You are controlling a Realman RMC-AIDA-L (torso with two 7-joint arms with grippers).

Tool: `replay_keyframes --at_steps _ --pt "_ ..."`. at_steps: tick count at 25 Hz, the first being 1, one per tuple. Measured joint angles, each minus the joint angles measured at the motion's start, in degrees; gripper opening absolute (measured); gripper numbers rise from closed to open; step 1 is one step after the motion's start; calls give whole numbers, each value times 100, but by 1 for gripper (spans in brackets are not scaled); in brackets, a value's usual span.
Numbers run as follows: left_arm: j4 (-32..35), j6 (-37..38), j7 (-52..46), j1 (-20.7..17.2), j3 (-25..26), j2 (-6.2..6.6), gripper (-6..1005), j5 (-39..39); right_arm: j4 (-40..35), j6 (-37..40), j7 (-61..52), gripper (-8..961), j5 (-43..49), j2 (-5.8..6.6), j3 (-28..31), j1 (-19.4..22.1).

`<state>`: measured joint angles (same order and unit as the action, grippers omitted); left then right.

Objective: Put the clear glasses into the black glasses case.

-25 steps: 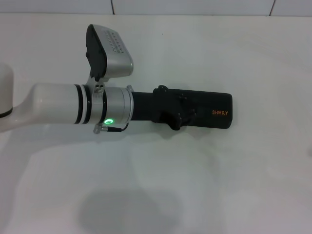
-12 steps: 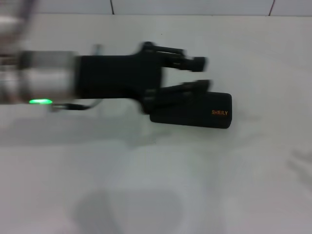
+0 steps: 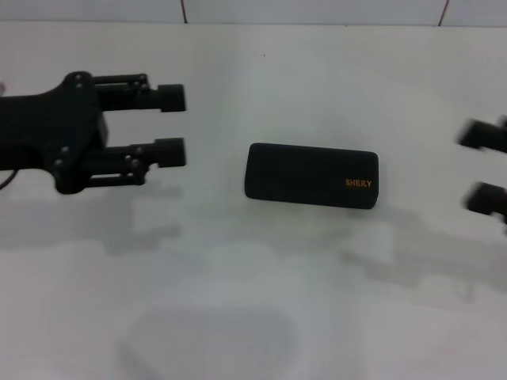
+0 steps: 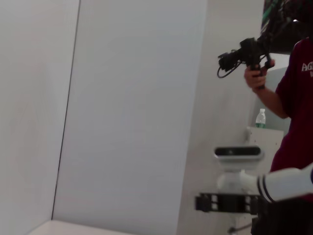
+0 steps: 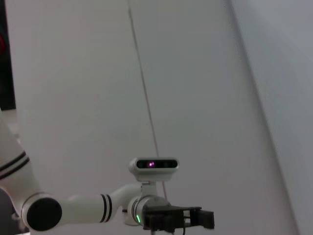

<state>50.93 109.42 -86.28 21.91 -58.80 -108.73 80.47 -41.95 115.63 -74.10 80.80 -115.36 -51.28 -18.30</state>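
Pulled back from the black glasses case (image 3: 310, 175), the left gripper (image 3: 171, 124) now hangs off to that case's left, well apart from it, where a second ago it lay right over the lid. Its two fingers are spread with nothing between them, pointing toward the case. Beyond those fingertips, the case lies flat on the white table (image 3: 261, 309), lid shut, its orange lettering at the end farthest from the left gripper. Past that far end, the right gripper (image 3: 485, 166) shows only as two dark fingertips at the picture's edge, spread apart and empty, also clear of the case.

With both grippers withdrawn and the lid down, the job looks finished or nearly so: my judgement is that the clear glasses are inside, since none can be seen on the table, though clear plastic on white could hide. Count: one case, two grippers, no glasses in sight.
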Motion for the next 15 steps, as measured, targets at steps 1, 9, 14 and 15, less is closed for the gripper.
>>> replay_keyframes --at_steps 1,9,14,15 --pt "-6 5 4 -9 3 9 628 20 35 -118 2 576 -44 -12 -145 -142" --pt "-125 25 315 -160 17 -122 652 466 402 -887 -1 712 -303 -59 -859 -950" --pt "-235 19 458 -156 69 -106 654 497 555 -970 -33 734 -414 -72 -1028 -1234" --pt "-236 20 473 -152 107 -104 654 516 596 -937 -35 736 -448 -73 -1033 -1273"
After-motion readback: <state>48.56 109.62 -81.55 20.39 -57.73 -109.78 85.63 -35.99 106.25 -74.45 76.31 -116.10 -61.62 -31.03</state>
